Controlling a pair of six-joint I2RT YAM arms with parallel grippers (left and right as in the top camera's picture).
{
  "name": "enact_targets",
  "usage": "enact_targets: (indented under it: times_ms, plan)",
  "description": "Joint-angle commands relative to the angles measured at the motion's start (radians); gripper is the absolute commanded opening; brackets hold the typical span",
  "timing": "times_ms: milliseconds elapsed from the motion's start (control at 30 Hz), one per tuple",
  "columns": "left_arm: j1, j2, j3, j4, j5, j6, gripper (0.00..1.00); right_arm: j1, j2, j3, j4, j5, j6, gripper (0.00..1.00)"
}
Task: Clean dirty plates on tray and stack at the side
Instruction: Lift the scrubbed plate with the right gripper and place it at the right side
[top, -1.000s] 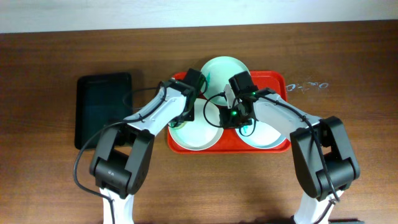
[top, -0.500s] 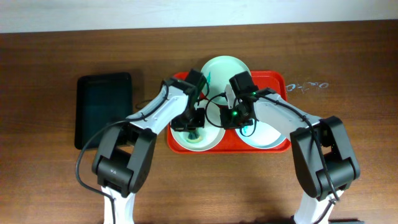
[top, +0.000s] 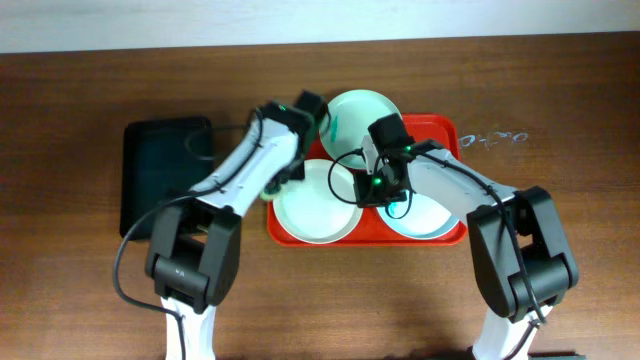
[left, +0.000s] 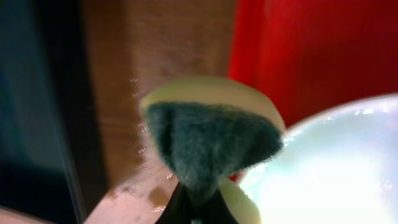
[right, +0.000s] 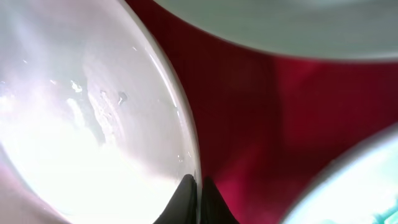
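The red tray (top: 448, 135) holds three plates: a mint plate (top: 356, 110) at the back with a teal smear, a white plate (top: 312, 205) front left, and a light blue plate (top: 430, 218) front right. My left gripper (top: 277, 178) is shut on a sponge (top: 268, 190) over the tray's left edge. In the left wrist view the sponge (left: 211, 146) shows its dark green face in the jaws (left: 196, 211), beside the white plate (left: 336, 168). My right gripper (top: 366, 190) is shut on the white plate's right rim, with the jaws (right: 196, 194) pinching the white plate (right: 81, 124).
A smaller black tray (top: 160, 175) lies on the wooden table left of the red tray, and its edge shows in the left wrist view (left: 31, 93). A small clear object (top: 495, 138) lies right of the red tray. Both arms reach in from the front.
My left gripper has carried the sponge off the white plate, leftward to the tray's left edge. The right gripper has stayed on the white plate's rim.
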Motion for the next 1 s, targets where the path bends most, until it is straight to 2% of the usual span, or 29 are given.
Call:
enact_targets:
  times_ms: [0,100,167,233,300,433,600,667,733,833,900,967]
  plan:
    - [0.078,-0.001,0.194,-0.105,0.080,-0.019,0.00,0.005,-0.043,0.119,-0.108,0.155,-0.019,0.04]
    - [0.175,-0.003,0.244,-0.171,0.100,-0.015,0.00,0.053,-0.065,0.308,-0.304,0.391,-0.053,0.04]
    - [0.260,-0.002,0.243,-0.190,0.105,-0.015,0.00,0.131,-0.065,0.460,-0.418,0.635,-0.053,0.04]
    - [0.333,-0.002,0.243,-0.199,0.108,-0.015,0.00,0.187,-0.065,0.535,-0.460,0.789,-0.053,0.04]
    - [0.428,-0.002,0.243,-0.203,0.147,-0.015,0.00,0.282,-0.065,0.614,-0.488,1.060,-0.064,0.04]
    - [0.550,-0.002,0.241,-0.208,0.184,-0.015,0.00,0.438,-0.065,0.636,-0.428,1.462,-0.335,0.04]
    - [0.608,-0.002,0.241,-0.207,0.221,-0.011,0.00,0.558,-0.065,0.636,-0.220,1.774,-0.680,0.04]
    - [0.608,-0.002,0.241,-0.207,0.221,-0.011,0.00,0.568,-0.065,0.636,-0.193,1.820,-0.713,0.04]
    - [0.607,-0.002,0.241,-0.207,0.221,-0.011,0.00,0.570,-0.065,0.636,-0.188,1.805,-0.692,0.04]
    - [0.607,-0.002,0.241,-0.207,0.221,-0.011,0.00,0.528,-0.065,0.634,-0.228,1.525,-0.485,0.04]
    - [0.607,-0.002,0.240,-0.207,0.220,-0.007,0.00,0.444,-0.063,0.628,-0.272,1.123,-0.334,0.04]
    - [0.607,-0.002,0.240,-0.206,0.221,-0.007,0.00,0.306,-0.063,0.623,-0.269,0.622,-0.230,0.04]
